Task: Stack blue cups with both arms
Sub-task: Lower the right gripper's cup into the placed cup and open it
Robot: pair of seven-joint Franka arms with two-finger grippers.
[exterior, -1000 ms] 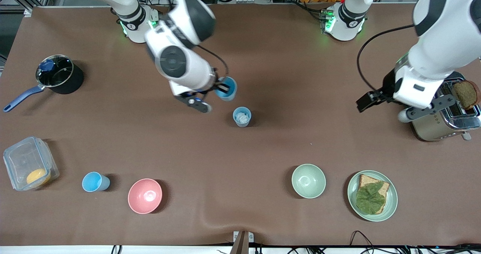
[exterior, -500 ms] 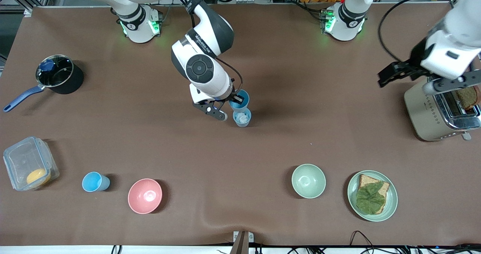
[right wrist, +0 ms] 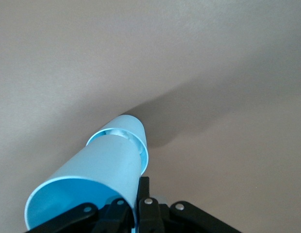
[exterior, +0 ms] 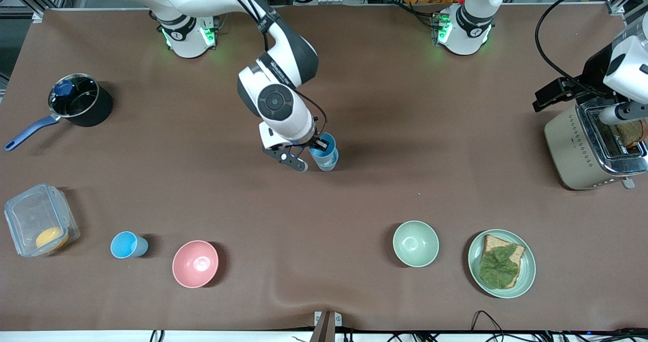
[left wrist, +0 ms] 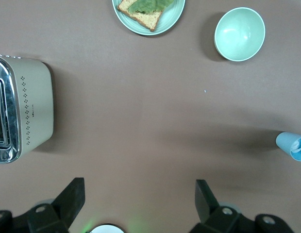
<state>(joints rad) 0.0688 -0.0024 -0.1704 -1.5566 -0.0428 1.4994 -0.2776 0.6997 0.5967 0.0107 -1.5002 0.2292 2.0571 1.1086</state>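
Right pincer (exterior: 315,143) grips upright blue cup (exterior: 322,146); mouth upward.

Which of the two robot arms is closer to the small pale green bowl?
Right. The right gripper holds a light-blue plastic cup mid-table; the left gripper hangs beside the cream toaster, farther from the pale green bowl.
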